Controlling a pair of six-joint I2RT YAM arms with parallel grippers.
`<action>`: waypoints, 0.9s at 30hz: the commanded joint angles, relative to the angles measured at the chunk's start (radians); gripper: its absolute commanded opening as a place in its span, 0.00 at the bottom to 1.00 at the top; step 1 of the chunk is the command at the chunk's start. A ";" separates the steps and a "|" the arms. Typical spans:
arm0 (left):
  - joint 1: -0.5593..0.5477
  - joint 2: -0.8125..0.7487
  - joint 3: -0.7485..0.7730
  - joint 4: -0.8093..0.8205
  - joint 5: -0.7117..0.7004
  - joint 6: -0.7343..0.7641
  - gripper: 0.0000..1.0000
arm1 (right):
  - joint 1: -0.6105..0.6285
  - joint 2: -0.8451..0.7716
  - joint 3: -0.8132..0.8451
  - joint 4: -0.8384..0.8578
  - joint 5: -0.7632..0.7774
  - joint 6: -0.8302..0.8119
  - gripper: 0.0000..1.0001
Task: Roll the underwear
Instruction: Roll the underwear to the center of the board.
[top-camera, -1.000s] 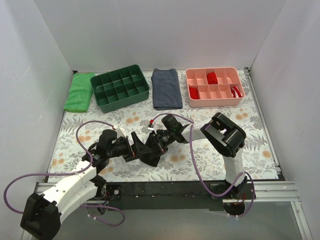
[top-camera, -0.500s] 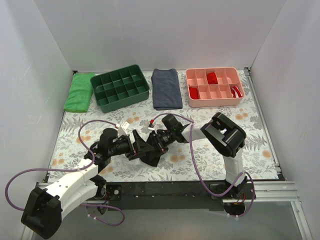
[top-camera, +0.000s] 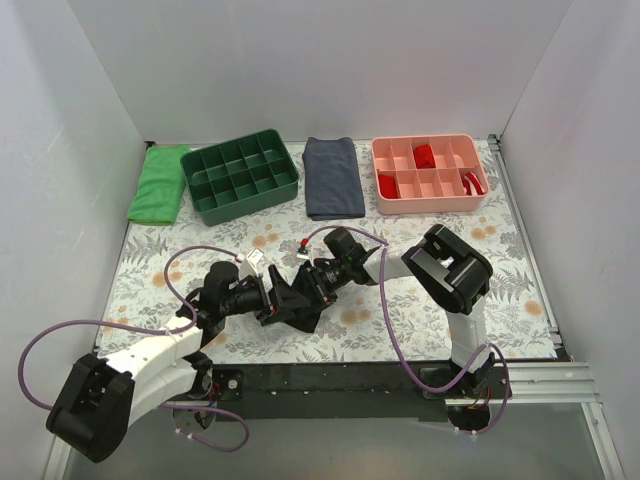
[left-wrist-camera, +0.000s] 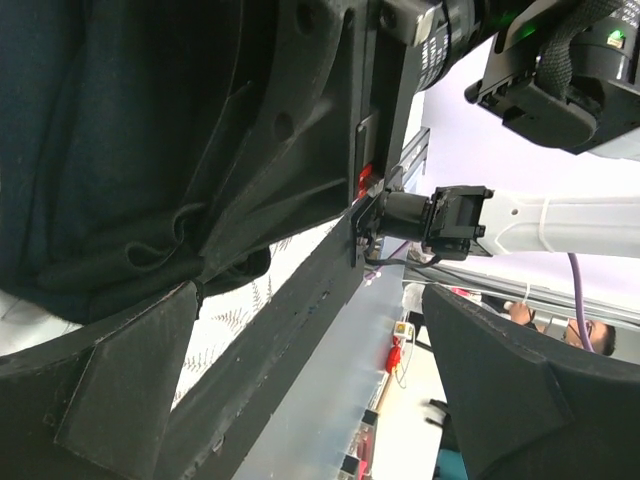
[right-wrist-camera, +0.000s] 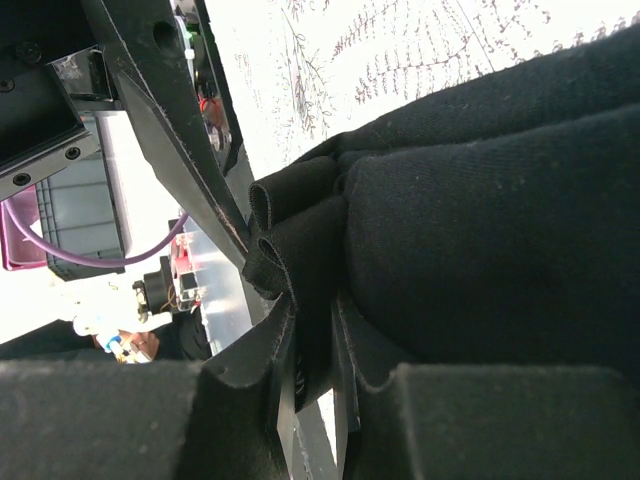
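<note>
At the far left corner a folded green cloth (top-camera: 157, 184) lies close to the left wall, and just beside it stands the green tray (top-camera: 241, 176) with its dividers. Near of these two, the flowered table (top-camera: 140, 270) is bare out to its left edge, apart from the left arm and its purple cable. The left pincer (top-camera: 268, 298) sits low at the near middle with its jaws spread wide and holding nothing, its tips at the left edge of the underwear (top-camera: 295, 303). That black garment is a bunched heap on the table, close to the near edge and well apart from the trays. The right pincer (top-camera: 305, 285) meets it from the right, jaws narrow and pinched on a gathered fold of the black fabric. At the far middle lies a folded navy-grey cloth (top-camera: 333, 177), apart from the trays on either side of it. To its right, the pink tray (top-camera: 430, 173) holds red rolled garments (top-camera: 424, 155). Near of the pink tray, bare table runs to the right edge, past the right arm's elbow.
</note>
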 joint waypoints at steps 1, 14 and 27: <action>-0.003 0.027 -0.015 0.104 -0.003 -0.012 0.97 | -0.012 0.011 0.008 -0.006 0.022 -0.023 0.01; -0.003 0.053 -0.035 0.159 -0.118 0.031 0.97 | -0.010 0.000 -0.004 0.005 0.025 -0.023 0.02; -0.005 0.209 -0.086 0.337 -0.115 0.014 0.95 | -0.009 -0.030 -0.012 -0.006 0.088 -0.021 0.23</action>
